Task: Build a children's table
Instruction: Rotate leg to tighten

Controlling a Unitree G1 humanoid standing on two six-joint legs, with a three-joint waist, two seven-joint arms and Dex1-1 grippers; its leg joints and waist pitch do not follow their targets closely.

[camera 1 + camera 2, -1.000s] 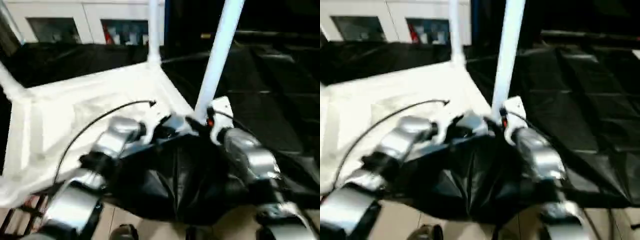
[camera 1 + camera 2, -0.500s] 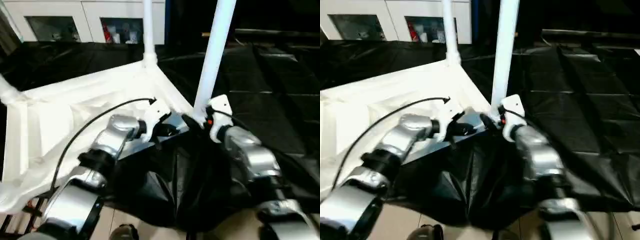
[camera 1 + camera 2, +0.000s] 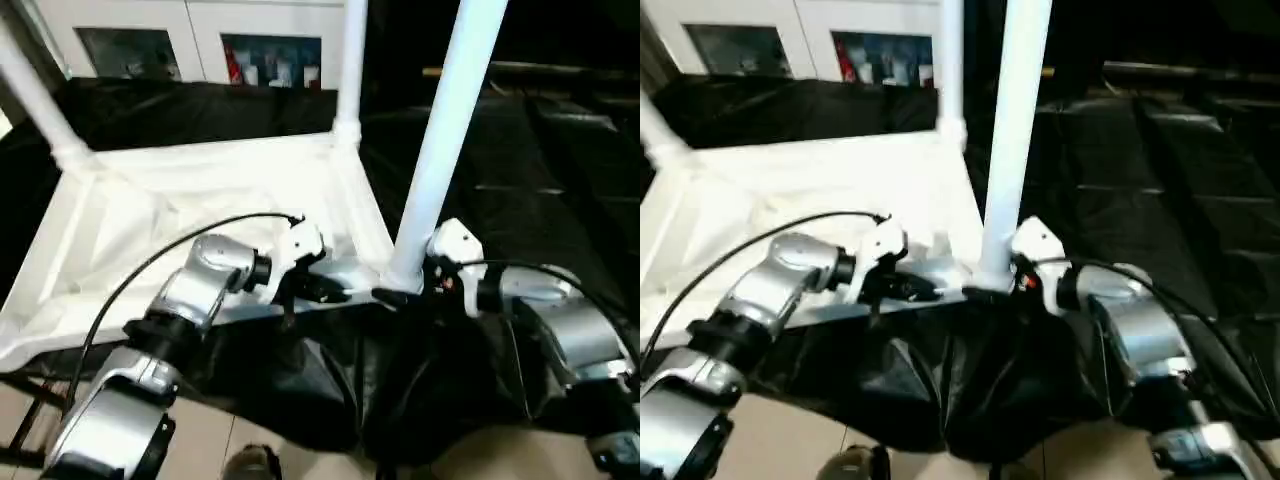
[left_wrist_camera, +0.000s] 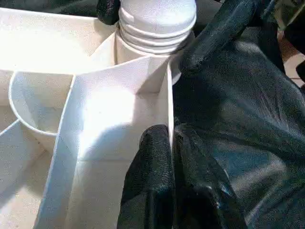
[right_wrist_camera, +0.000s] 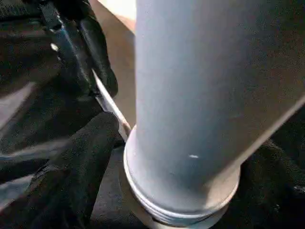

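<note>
Black-draped work table (image 3: 560, 190) carries the upside-down tabletop (image 3: 200, 210). Three legs stand in their sockets: near leg (image 3: 445, 150), far one (image 3: 350, 70), another on my left (image 3: 40, 100); the fourth corner I can't see. My left gripper (image 4: 170, 176) is pinched shut on the tabletop's near rim. My right gripper (image 3: 400, 297) sits spread around the near leg's base, whether gripping it I cannot tell. Since a second ago, both arms have swung outward.
</note>
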